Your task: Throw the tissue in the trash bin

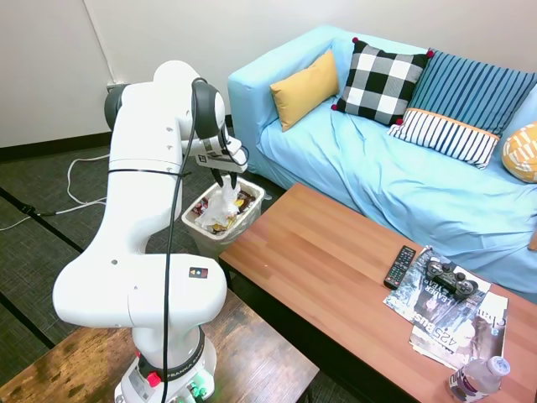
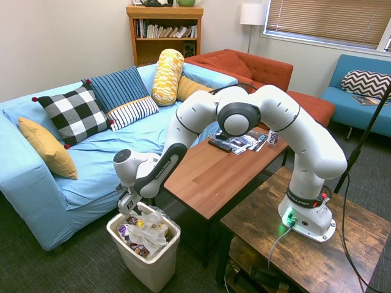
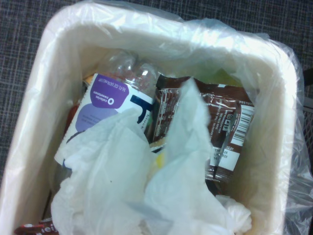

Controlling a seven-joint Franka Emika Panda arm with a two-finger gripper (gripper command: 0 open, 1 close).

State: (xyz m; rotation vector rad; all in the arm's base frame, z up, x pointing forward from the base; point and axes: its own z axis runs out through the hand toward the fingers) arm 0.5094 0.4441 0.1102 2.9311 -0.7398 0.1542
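Beside the near corner of the coffee table [image 1: 336,277], on the dark carpet, stands the trash bin [image 2: 149,268], white with a clear liner bag folded over its rim. Directly above its mouth hangs the gripper [image 1: 223,179], pointing straight down; the fingers look pinched on the top of the tissue [image 1: 225,201], whose crumpled white bulk trails down among the rubbish, though the exact width of the gap between the fingers is hard to read. From the wrist view the tissue [image 3: 132,186] fills the near half of the bin, lying over a clear bottle with a purple-and-white label [image 3: 105,105] and a brown snack wrapper [image 3: 225,127] with a barcode. Seen from the first exterior view, the blue sofa [image 1: 403,176] runs from twelve to three o'clock of the bin, carrying a yellow cushion [image 1: 304,88], a black-and-white checked cushion [image 1: 382,81] and a striped cushion [image 1: 445,134]. At about four o'clock, well apart on the far end of the table, lie a remote control [image 1: 400,267], a game controller [image 1: 450,278] resting on magazines [image 1: 457,323], and a plastic water bottle [image 1: 478,378]. The table edge sits just beside the bin but does not overlap its opening.
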